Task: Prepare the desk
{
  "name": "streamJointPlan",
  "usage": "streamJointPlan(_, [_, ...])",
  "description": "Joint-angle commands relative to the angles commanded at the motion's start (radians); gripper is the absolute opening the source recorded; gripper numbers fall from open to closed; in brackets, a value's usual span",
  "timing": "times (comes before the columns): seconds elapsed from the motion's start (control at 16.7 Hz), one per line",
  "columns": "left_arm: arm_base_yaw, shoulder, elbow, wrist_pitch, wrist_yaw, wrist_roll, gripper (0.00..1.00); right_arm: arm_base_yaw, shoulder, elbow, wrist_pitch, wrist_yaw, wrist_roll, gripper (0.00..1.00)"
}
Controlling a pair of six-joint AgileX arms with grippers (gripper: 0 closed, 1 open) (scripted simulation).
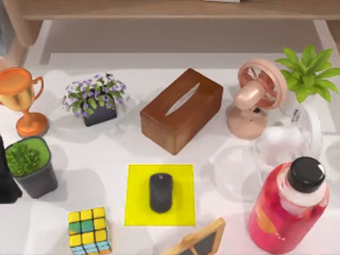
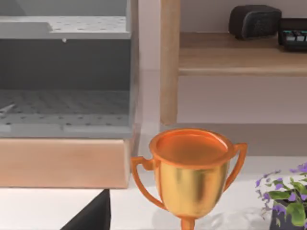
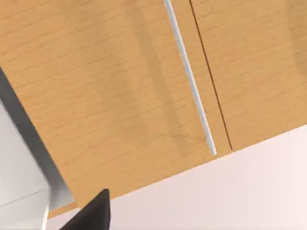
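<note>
The desk [image 1: 95,175] is a broad white tabletop crowded with objects. A black mouse [image 1: 160,192] lies on a yellow mat [image 1: 138,207] near the front middle. Behind it a brown wooden tissue box [image 1: 181,110] sits at an angle. My left arm [image 1: 6,175] is a dark shape at the desk's left edge, beside a green plant in a dark pot [image 1: 29,164]. A dark part of my left gripper [image 2: 91,215] faces the orange trophy [image 2: 189,167]. A dark part of my right gripper [image 3: 91,211] faces a wooden cabinet door [image 3: 120,86].
The trophy [image 1: 21,98] and a purple flower pot [image 1: 95,98] stand back left. A pink fan [image 1: 257,95], a leafy plant [image 1: 308,74] and a pale white fan [image 1: 289,141] stand at the right. In front are a red bottle [image 1: 289,207], a colour cube [image 1: 89,230] and a framed board [image 1: 199,241].
</note>
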Motion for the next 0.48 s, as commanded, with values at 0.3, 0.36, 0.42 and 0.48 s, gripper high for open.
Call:
streamJointPlan(0.3, [0.000, 0.000, 0.000, 0.000, 0.000, 0.000, 1.00, -0.110, 0.183, -0.110, 0.237, -0.087, -0.287, 1.00])
streamJointPlan(0.36, [0.000, 0.000, 0.000, 0.000, 0.000, 0.000, 1.00, -0.109, 0.224, -0.121, 0.265, -0.100, -0.328, 1.00])
streamJointPlan(0.42, [0.000, 0.000, 0.000, 0.000, 0.000, 0.000, 1.00, -0.104, 0.263, -0.130, 0.287, -0.112, -0.363, 1.00])
streamJointPlan(0.48, [0.000, 0.000, 0.000, 0.000, 0.000, 0.000, 1.00, -0.097, 0.299, -0.136, 0.306, -0.123, -0.393, 1.00])
